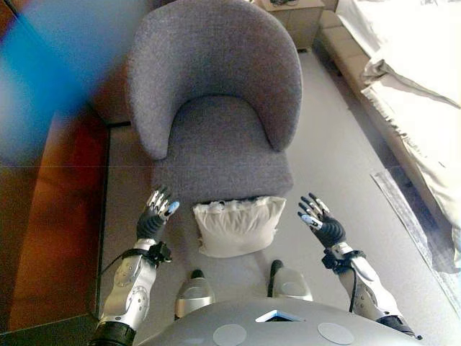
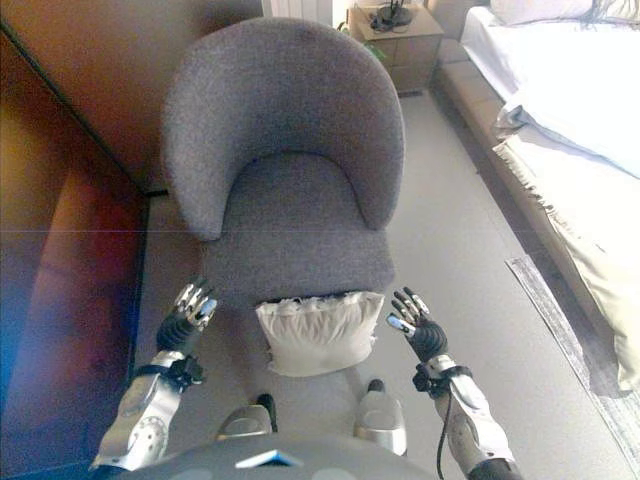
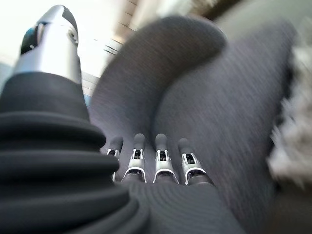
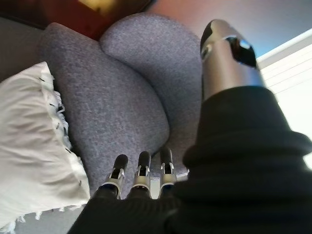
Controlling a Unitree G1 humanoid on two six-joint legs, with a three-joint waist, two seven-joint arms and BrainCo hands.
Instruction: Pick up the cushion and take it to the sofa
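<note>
A white fringed cushion (image 1: 235, 225) leans on the floor against the front of a grey armchair (image 1: 216, 108). My left hand (image 1: 155, 215) hovers to the cushion's left with fingers straight, holding nothing. My right hand (image 1: 320, 220) hovers to its right, fingers spread, also apart from the cushion. The right wrist view shows the cushion (image 4: 34, 151) beside the chair (image 4: 122, 97), and the left wrist view shows the chair seat (image 3: 209, 112) past the fingers (image 3: 161, 163).
A bed with white covers (image 2: 570, 110) runs along the right, with a striped rug edge (image 2: 560, 320) beside it. A wooden nightstand (image 2: 395, 40) stands behind the chair. A dark reddish panel (image 2: 60, 280) lines the left side.
</note>
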